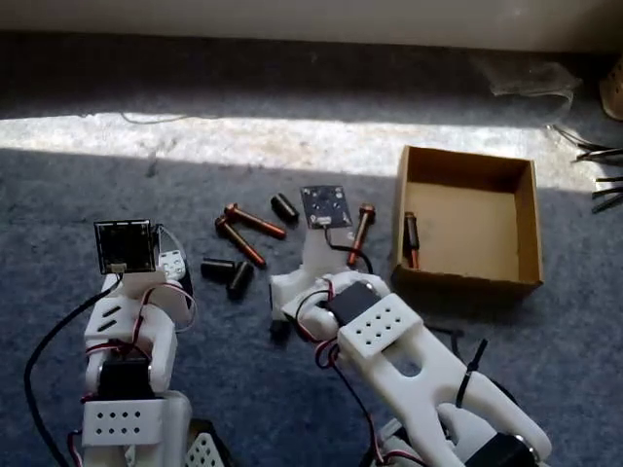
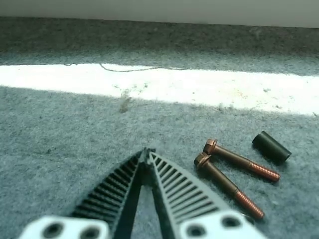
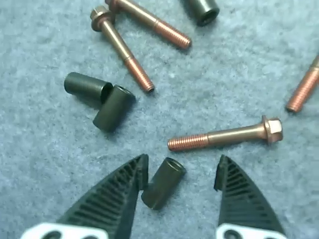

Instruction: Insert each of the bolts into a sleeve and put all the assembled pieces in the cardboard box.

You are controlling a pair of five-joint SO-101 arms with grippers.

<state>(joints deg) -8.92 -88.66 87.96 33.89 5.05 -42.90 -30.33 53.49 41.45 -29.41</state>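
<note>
Right gripper spread wide and empty, its jaws straddling one dark sleeve on the grey carpet. The sleeve's long axis runs roughly along the fingers, hugging one of them. Just beyond, a copper bolt lies crosswise, with open carpet around both. Left gripper, closed on nothing, sits well apart, so the right arm is nearer. Farthest, on the right arm's side, stands the cardboard box, holding what looks like one assembled piece.
</note>
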